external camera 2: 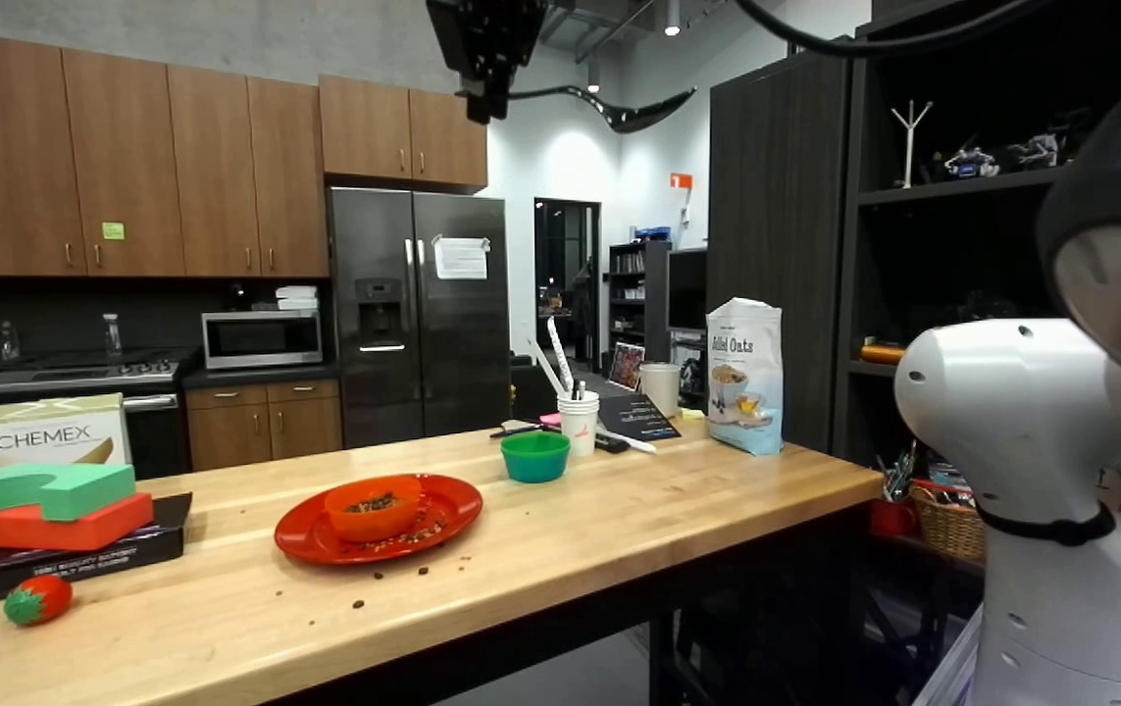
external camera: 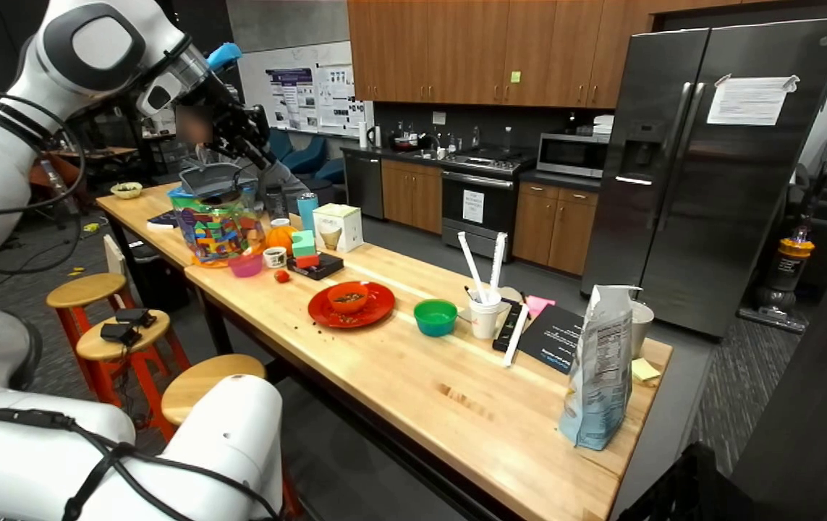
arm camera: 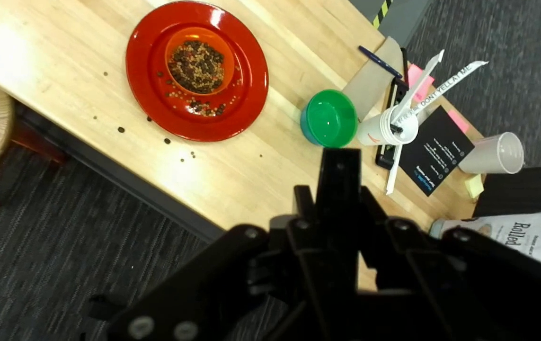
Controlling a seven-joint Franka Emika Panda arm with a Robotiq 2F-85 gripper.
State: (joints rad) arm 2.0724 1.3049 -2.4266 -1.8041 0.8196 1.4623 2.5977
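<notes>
A microwave (external camera 2: 262,339) sits near the fridge (external camera 2: 433,333); what looks like a vacuum cleaner (external camera: 783,271) stands on the carpet (external camera: 735,376).

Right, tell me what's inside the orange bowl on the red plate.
Inside the orange bowl lies a mix of dark and tan bits, too small to identify. Their top layer hides whatever lies deeper and the bottom of the bowl.

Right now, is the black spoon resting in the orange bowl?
No: the fingers hold the black spoon in the air, clear of the orange bowl.
</notes>
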